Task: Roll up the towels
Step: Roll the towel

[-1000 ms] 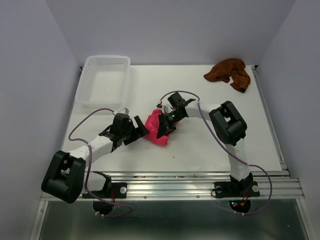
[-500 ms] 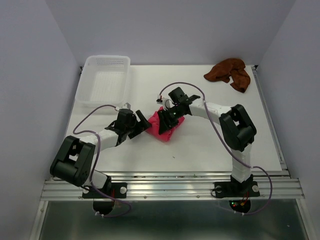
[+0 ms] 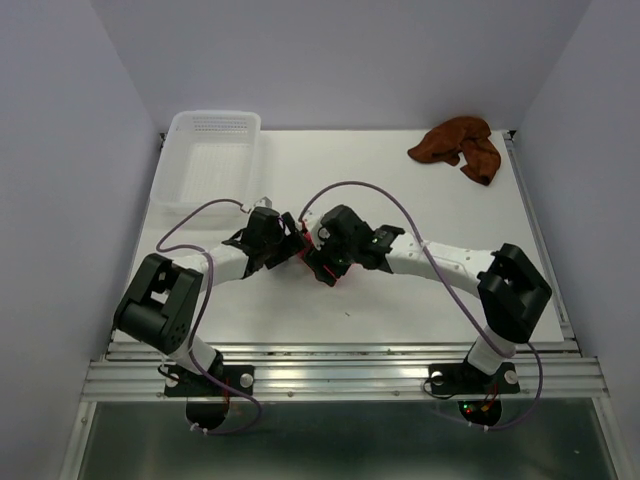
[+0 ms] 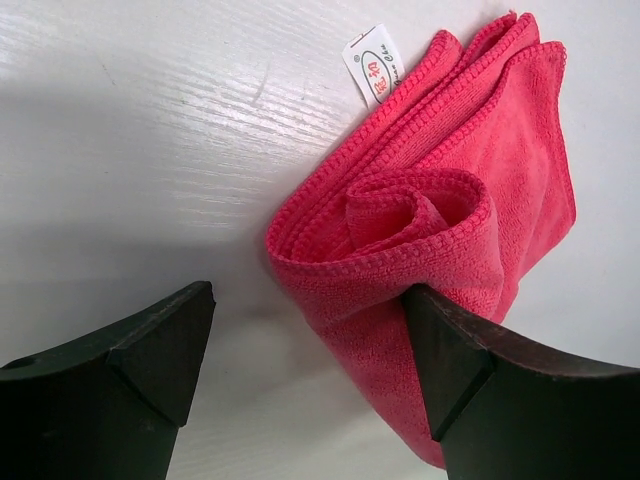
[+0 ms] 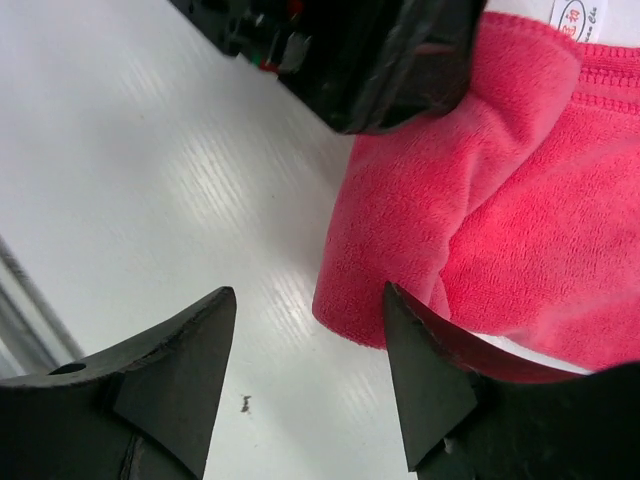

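Both your arms are down at the middle of the table [image 3: 400,300], heads almost meeting over the pink-red towel [image 4: 470,200]. From above you barely see it: only slivers of pink show between the two black wrists.

Look at the left wrist view instead. The left gripper [image 4: 305,320] has its jaws spread wide, and the towel's curled end sits partly in the gap. You can see the spiral there, a loose coil with the outer layer wrapped over it. The finger [image 4: 480,380] on the right of that view presses against the roll's underside; the other one stands apart over bare table. A white label [image 4: 375,75] sticks out at the towel's far edge.

Now the right wrist view: the right gripper [image 5: 308,300] is also wide apart, nothing pinched. The towel's rounded corner lies just ahead of the gap, toward the finger on the right side of that view. (That black bulk at the top of that view is the left gripper's body, sitting against the cloth.)

The rust brown towel [image 3: 460,145] lies crumpled at the table's far right corner, well apart from both arms. The white basket [image 3: 215,117] sits at the far left.
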Robot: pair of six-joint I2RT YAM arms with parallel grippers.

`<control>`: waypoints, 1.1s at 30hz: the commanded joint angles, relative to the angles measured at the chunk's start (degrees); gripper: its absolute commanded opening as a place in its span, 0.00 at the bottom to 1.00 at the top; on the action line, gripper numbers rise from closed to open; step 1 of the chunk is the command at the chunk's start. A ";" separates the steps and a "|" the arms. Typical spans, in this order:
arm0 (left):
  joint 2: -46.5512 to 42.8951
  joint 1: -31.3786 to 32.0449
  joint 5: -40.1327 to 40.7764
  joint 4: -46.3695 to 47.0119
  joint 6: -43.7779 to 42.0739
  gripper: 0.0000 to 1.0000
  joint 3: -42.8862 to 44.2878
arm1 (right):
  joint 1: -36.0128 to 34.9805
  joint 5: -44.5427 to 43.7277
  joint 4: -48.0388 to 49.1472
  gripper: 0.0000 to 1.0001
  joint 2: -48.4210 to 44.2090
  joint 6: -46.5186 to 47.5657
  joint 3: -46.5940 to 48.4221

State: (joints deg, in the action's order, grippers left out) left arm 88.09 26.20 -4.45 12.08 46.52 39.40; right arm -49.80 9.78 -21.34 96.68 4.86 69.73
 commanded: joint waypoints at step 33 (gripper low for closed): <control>-12.68 0.61 0.23 -8.21 -0.56 0.99 0.42 | -6.54 -19.12 10.54 0.03 4.21 -3.80 -5.93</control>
State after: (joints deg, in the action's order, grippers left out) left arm 81.49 26.55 -5.52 4.97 46.39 40.34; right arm -56.16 -18.31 -3.14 101.62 10.63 59.48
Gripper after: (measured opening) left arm 0.986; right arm 0.096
